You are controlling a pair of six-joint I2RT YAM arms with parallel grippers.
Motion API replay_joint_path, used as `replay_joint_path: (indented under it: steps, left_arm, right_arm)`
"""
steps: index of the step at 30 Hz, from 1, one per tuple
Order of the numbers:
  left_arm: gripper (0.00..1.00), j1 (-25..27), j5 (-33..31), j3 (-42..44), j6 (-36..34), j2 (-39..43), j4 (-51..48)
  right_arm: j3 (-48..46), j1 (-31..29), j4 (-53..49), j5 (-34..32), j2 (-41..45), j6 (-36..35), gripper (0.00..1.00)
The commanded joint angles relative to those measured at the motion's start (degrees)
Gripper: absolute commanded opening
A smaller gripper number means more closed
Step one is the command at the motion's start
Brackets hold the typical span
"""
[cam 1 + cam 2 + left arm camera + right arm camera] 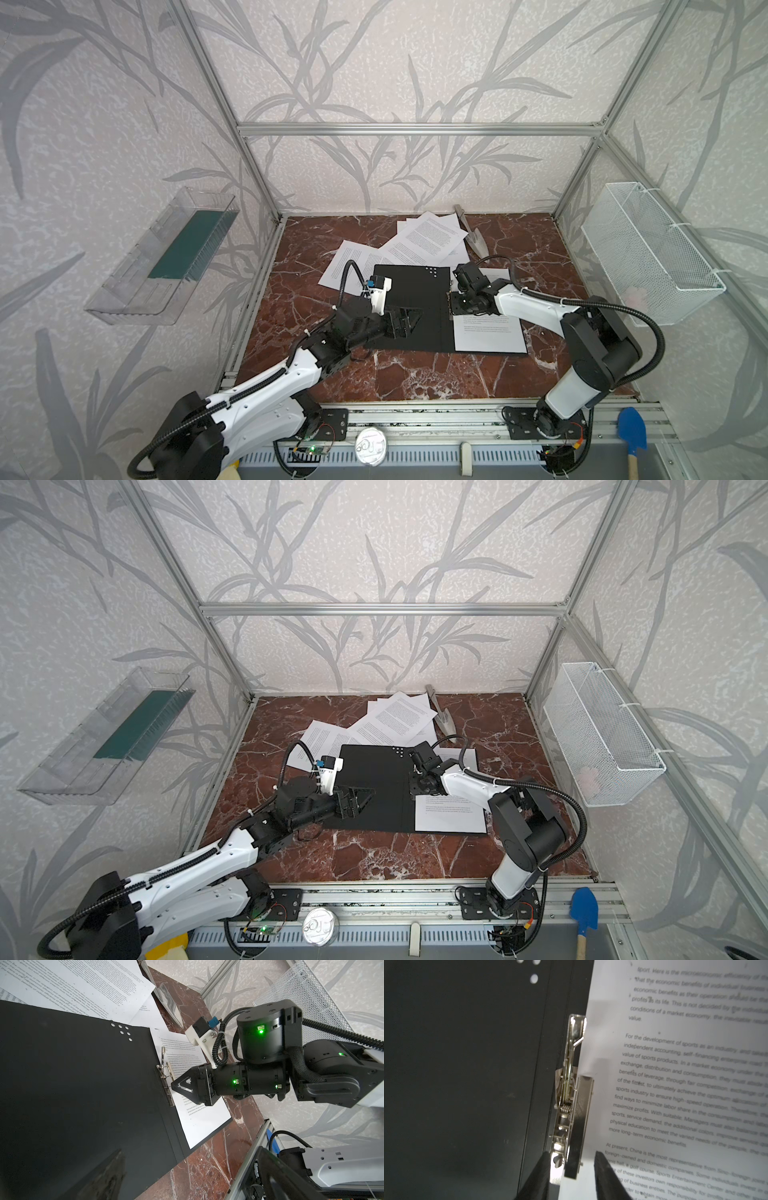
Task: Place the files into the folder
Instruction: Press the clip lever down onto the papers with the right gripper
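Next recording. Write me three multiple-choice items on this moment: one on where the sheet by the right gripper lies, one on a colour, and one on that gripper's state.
1. Where does the sheet nearest the right gripper lie?
A) crumpled on bare table
B) on the open folder's right half, beside the metal clip
C) held up in the air

2. What colour is the pad in the clear wall tray?
A) dark green
B) red
C) yellow

3. How do the right gripper's jaws stand?
A) shut on a sheet
B) out of every view
C) apart, astride the clip

Key:
1 B: the sheet lies flat, with its edge at the clip on the spine.
2 A: green shows through the clear tray.
3 C: a finger shows on each side of the clip.
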State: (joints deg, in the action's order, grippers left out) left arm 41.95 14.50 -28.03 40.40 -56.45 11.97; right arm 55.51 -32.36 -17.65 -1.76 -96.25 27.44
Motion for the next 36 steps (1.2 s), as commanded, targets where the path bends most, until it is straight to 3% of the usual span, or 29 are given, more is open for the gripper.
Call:
replay_joint_path:
  steps: [1, 20, 36]
  left_arm:
    - [0.99, 0.3, -0.2, -1.9, -1.1, -0.2, 0.3]
    - [0.99, 0.3, -0.9, -1.9, -0.9, -0.6, 0.3]
    - [0.99, 0.2, -2.2, -2.1, -0.9, -0.6, -0.9]
  right_arm:
    - [2.5, -0.2, -0.5, -1.2, -1.2, 0.2, 0.34]
    - [3.2, 0.6, -0.4, -0.6, -3.8, 0.6, 0.17]
    - [-0.3, -2.8, 0.6, 1.2, 3.6, 5.4, 0.12]
